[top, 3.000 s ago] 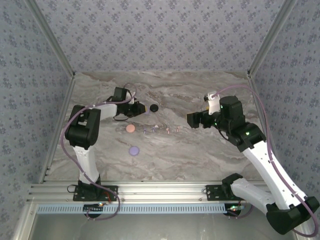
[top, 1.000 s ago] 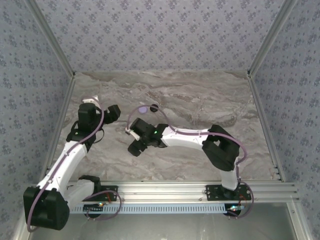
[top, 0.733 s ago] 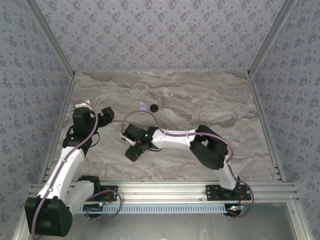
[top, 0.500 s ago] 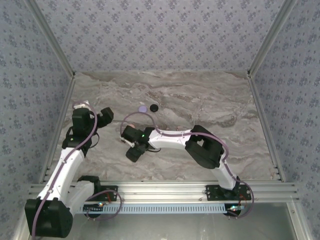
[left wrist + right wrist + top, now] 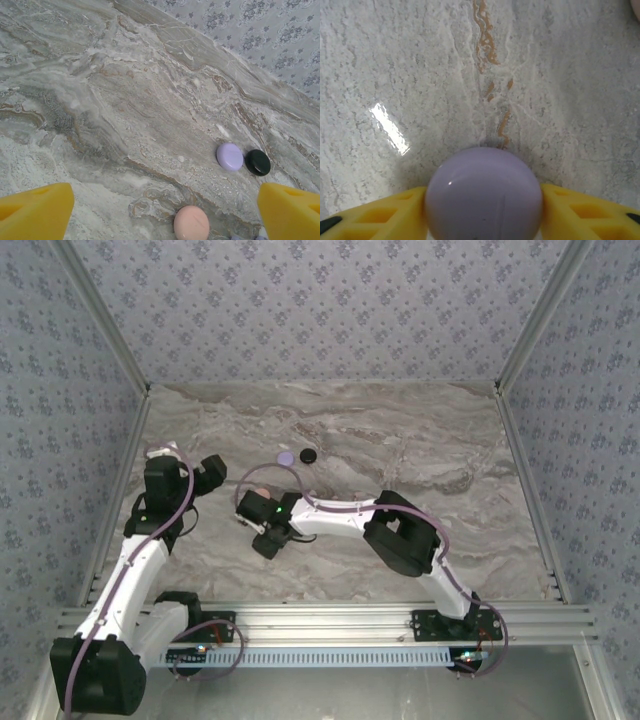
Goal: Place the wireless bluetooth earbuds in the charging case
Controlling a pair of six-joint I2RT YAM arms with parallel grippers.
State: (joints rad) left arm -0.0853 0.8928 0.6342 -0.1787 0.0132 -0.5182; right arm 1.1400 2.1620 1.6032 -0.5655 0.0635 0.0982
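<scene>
Patterned wallpaper point(image 5: 320, 310) closed in a marble table point(image 5: 420, 440) on three sides. Across it the right arm point(image 5: 345, 515) lay stretched far to the left, a reach it probably needed because its target sat on the left half. The left arm point(image 5: 130, 560) was folded up near the left wall, likely parked out of the way.

From above, the left gripper point(image 5: 212, 472) pointed inward over the table. Its wrist camera showed the yellow fingers point(image 5: 35, 210) spread wide at the two lower corners, with nothing between them. The right gripper point(image 5: 266, 542) looked from above like a dark lump pressed low on the marble. Its wrist camera showed what that hid: a round lilac case point(image 5: 483, 192) on the table, with a yellow finger point(image 5: 375, 210) against each side, so the jaws were gripping it, probably to hold it steady for loading.

A lilac disc point(image 5: 287, 456) and a black disc point(image 5: 308, 454) lay side by side farther back, well apart from both grippers. The left wrist view added a pink case point(image 5: 191, 223) nearer in, which the right arm covered from overhead.

The earbuds point(image 5: 236, 238) were hardest to place. Small lilac bits at the bottom edge of the left wrist view, just right of the pink case, were probably some of them, cut off by the frame and not yet in any case.
</scene>
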